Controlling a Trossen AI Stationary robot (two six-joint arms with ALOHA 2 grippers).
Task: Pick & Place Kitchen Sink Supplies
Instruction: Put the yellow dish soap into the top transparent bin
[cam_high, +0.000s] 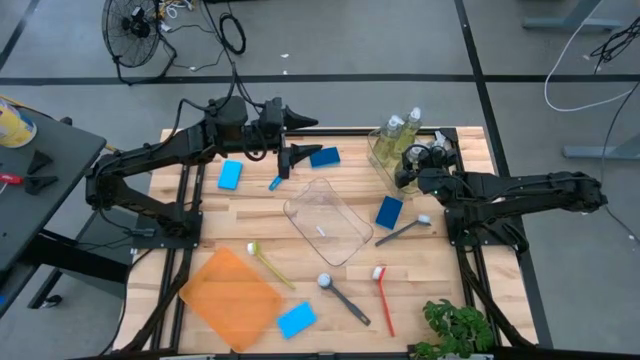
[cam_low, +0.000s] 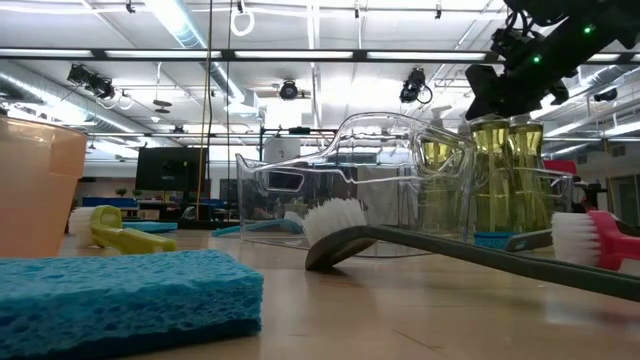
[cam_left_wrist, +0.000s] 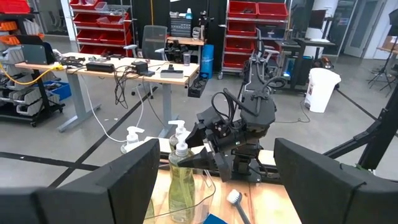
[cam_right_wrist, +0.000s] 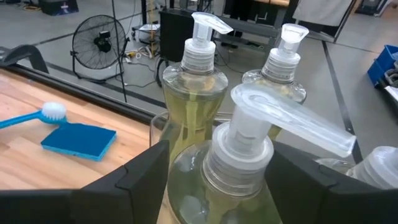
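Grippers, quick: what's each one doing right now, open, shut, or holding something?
Left gripper: open, empty, above the table's far side.
Right gripper: fingers either side of a clear pump bottle of yellow-green soap; grip cannot be told.
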